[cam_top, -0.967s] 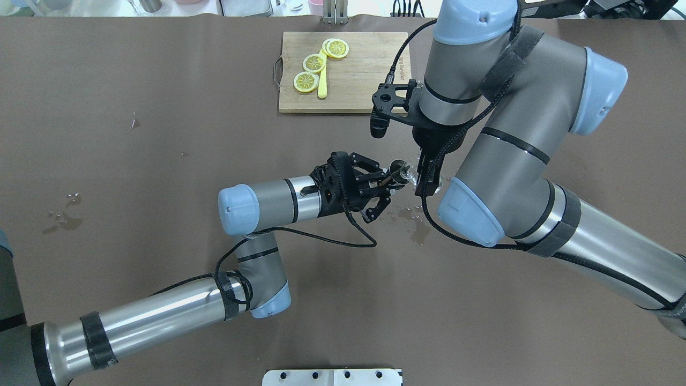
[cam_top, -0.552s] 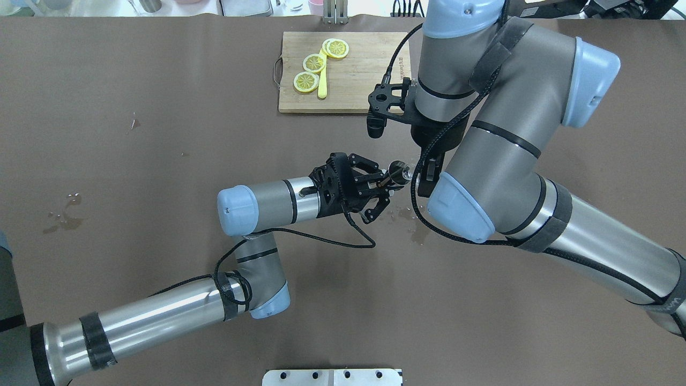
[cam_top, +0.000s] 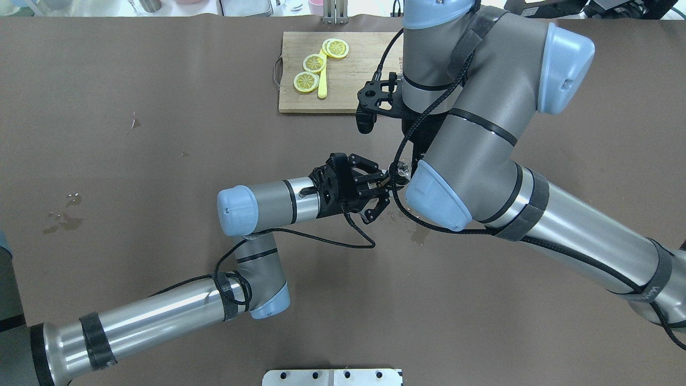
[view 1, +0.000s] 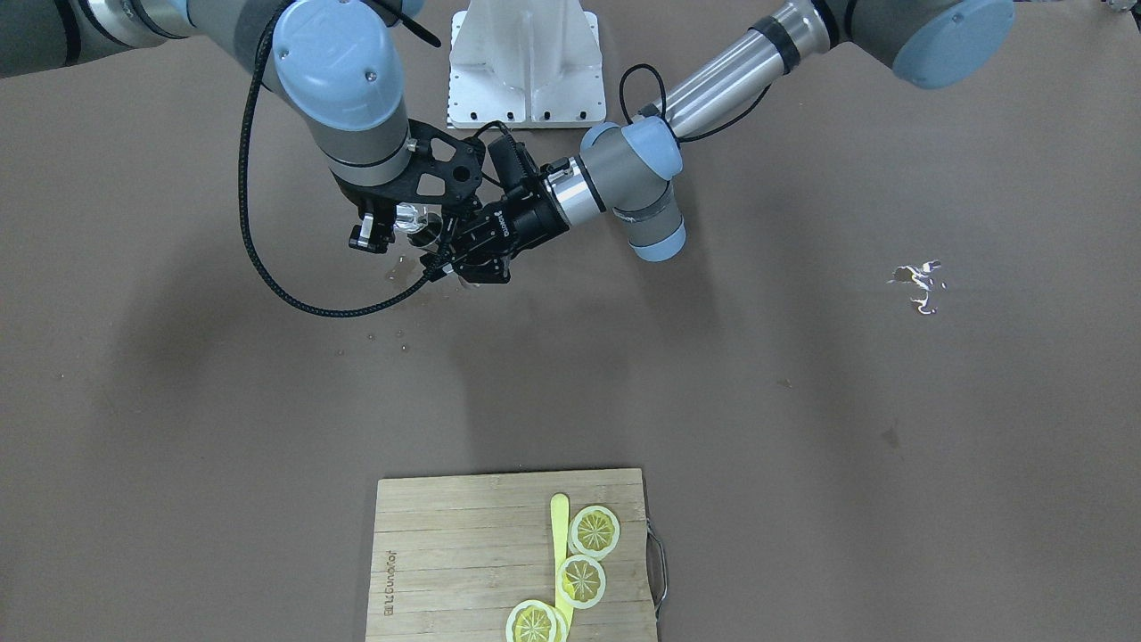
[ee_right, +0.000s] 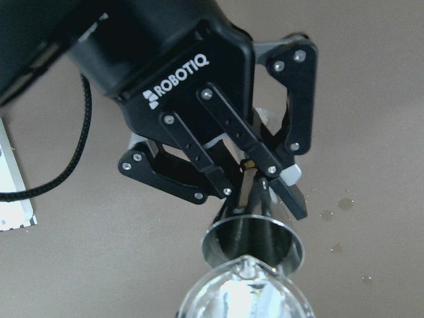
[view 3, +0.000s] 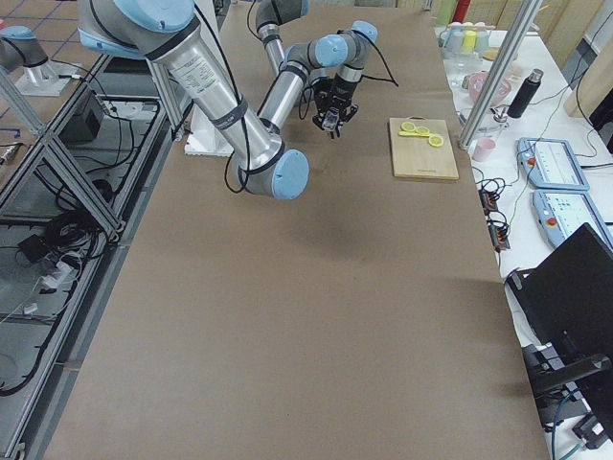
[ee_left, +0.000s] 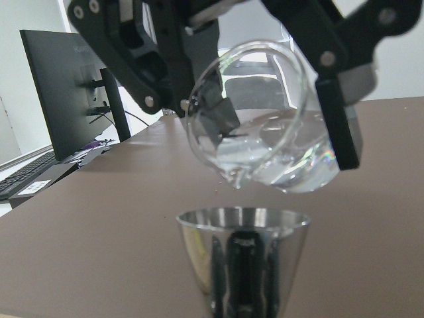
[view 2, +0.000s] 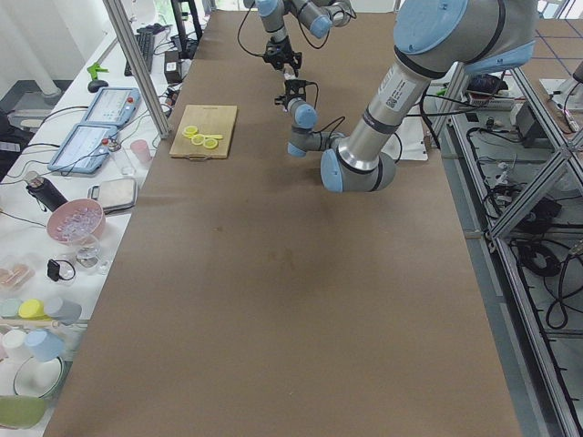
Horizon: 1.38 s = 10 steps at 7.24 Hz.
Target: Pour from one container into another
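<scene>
My left gripper (ee_right: 255, 173) is shut on the narrow waist of the steel jigger (ee_left: 243, 255) and holds it upright above the table. Directly over it hangs the clear glass tumbler (ee_left: 265, 126), tilted with its lip down toward the jigger's mouth and with water inside. My right gripper (ee_left: 265, 112) is shut on the tumbler, a finger on each side. From the front, the jigger (view 1: 429, 234) and the tumbler (view 1: 408, 215) touch or nearly touch. In the overhead view the right forearm hides the tumbler and most of the jigger (cam_top: 395, 172), just beyond the left gripper (cam_top: 387, 182).
A wooden cutting board (cam_top: 364, 75) with lemon slices and a yellow knife lies at the table's far side. Water drops lie under the grippers (cam_top: 419, 231) and at the robot's far left (cam_top: 61, 217). A white mounting plate (view 1: 526, 62) sits by the robot's base.
My right arm has shifted slightly toward the robot's left, keeping the tumbler over the jigger and covering it in the overhead view. The left arm and jigger have stayed put.
</scene>
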### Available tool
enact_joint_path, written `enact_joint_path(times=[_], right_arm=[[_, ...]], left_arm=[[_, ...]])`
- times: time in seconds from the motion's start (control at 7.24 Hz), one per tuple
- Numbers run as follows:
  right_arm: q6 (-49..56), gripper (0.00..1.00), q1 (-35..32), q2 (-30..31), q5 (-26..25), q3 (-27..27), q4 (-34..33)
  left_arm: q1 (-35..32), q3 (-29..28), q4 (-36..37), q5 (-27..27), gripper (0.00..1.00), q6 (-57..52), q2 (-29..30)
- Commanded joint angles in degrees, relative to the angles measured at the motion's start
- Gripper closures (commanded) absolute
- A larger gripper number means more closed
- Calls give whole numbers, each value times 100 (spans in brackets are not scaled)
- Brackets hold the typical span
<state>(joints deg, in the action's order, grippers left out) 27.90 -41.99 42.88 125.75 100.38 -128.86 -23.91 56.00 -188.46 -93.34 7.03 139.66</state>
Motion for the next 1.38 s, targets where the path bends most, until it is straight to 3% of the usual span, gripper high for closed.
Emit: enact_joint_path(times=[0.0,1.24], right_arm=[[66,100,24,-60,-15,-62,-182],[339,100,-2,-131,-103,-11,-500]], left_arm=[[9,-1,-16,0,100,0,0],[26,-1,-103,-9,100,0,-18]])
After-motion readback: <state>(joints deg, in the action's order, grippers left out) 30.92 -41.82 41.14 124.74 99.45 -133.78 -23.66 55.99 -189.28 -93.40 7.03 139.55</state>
